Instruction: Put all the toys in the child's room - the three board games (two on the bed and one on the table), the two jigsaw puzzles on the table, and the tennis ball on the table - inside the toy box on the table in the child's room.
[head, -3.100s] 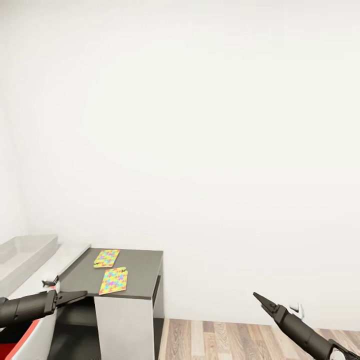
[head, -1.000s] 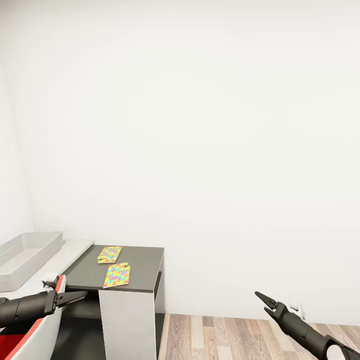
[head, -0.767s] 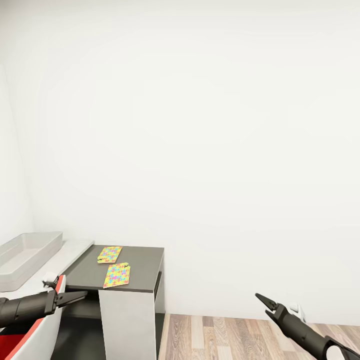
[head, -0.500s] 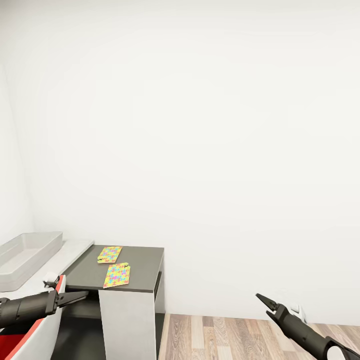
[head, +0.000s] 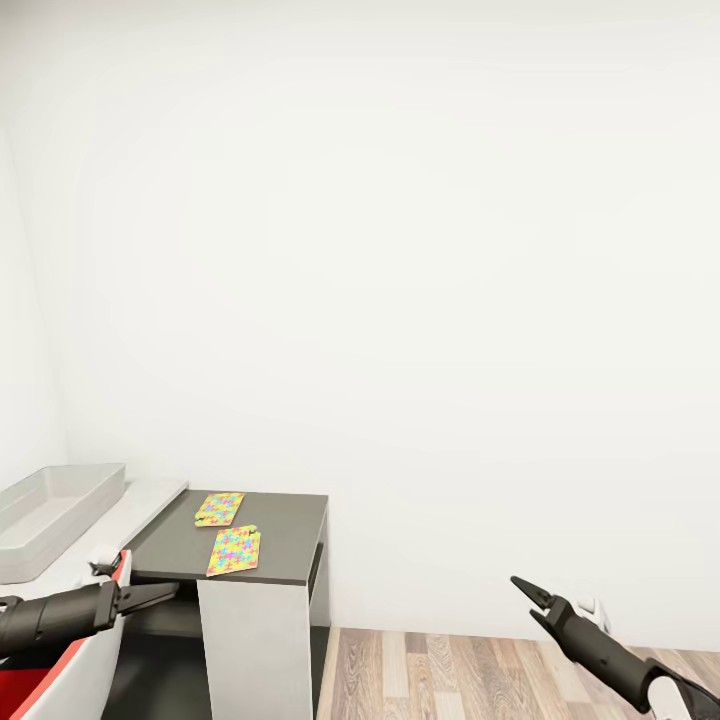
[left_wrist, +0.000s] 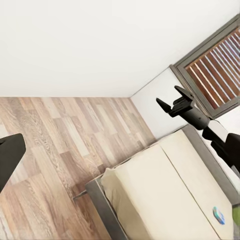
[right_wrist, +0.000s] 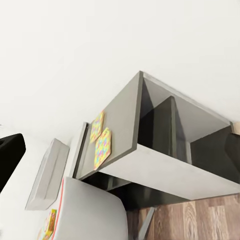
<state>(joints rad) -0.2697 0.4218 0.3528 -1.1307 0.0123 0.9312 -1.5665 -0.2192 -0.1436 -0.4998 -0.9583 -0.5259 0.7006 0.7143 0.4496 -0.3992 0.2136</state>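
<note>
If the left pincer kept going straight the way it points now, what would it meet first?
Probably the wooden floor near the wall and the bed: the left pincer points that way. Depth is unclear.

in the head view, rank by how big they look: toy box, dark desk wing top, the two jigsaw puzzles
1. Dark desk wing top, the largest.
2. Toy box, smaller, though the picture's edge cuts it off, so its full extent is unsure.
3. The two jigsaw puzzles: the nearer puzzle looks slightly bigger than the farther puzzle, probably just nearness; treat them as alike.

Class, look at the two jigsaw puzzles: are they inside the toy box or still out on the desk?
Out. Both jigsaw puzzles lie flat on the desk's dark grey wing, apart from the toy box.
</note>
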